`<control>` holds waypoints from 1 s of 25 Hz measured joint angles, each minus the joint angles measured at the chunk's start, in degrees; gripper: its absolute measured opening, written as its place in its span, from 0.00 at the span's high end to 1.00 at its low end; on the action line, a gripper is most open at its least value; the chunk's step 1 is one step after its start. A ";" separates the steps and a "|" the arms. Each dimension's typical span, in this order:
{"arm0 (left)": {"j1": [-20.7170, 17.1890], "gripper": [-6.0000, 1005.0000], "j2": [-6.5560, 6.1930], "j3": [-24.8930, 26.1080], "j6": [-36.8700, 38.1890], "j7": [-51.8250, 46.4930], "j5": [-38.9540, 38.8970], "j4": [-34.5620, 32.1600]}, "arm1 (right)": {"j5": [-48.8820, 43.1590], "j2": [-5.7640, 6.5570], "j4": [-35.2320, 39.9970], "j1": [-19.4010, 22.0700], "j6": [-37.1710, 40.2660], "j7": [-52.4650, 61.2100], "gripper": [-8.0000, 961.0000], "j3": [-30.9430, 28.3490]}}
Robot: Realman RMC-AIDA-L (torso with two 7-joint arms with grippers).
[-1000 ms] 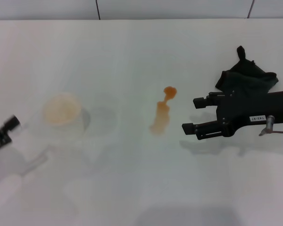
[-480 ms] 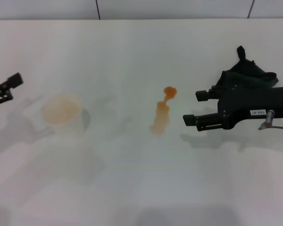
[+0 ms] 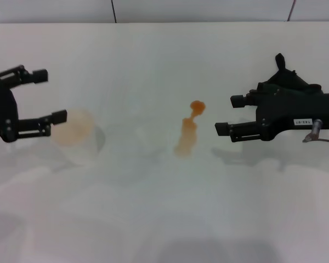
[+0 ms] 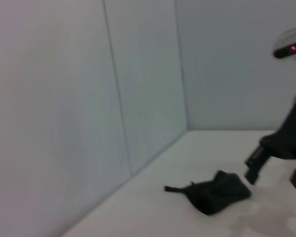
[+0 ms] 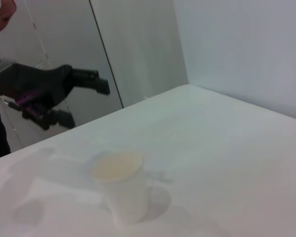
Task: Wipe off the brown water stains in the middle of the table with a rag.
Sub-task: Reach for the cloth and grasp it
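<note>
Right gripper (image 3: 226, 115), jaws spread and empty, hovers beside the black rag (image 3: 288, 82) lying at the table's (image 3: 153, 208) right rear, presumably staged to fetch it for the untouched brown water stains (image 3: 188, 130) at centre; left gripper (image 3: 48, 94), also spread, hangs by the paper cup (image 3: 77, 134).

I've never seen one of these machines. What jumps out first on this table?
An orange-brown streak, the brown water stains, sits mid-table. Two black claws flank it, both open: the right gripper over a crumpled black rag, the left gripper beside a pale paper cup.
</note>
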State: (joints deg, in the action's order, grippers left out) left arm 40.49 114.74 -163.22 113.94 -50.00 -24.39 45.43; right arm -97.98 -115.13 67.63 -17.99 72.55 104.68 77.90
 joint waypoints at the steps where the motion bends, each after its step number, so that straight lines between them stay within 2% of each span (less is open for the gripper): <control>1: 0.41 0.12 -0.01 0.00 0.10 -0.28 1.16 -0.02 | 0.01 0.00 0.00 -0.03 0.00 -0.02 0.11 -0.17; 7: 2.19 0.12 -0.16 0.00 0.92 -1.76 5.88 -1.00 | 0.08 0.00 0.03 -0.15 -0.05 -0.33 0.11 -1.14; 20: 3.60 0.12 -0.83 -0.08 1.43 -1.94 9.31 -4.06 | 0.08 0.00 0.79 -0.57 -1.51 -0.33 0.11 -1.18; 25: 3.77 0.12 -0.49 -0.03 1.46 -1.89 9.98 -4.08 | -0.52 0.14 1.31 -2.69 -3.04 1.75 0.11 -1.24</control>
State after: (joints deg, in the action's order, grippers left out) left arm 44.27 114.25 -163.25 115.40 -51.89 -14.40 41.35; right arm -98.50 -114.99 68.94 -20.68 69.52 106.43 76.66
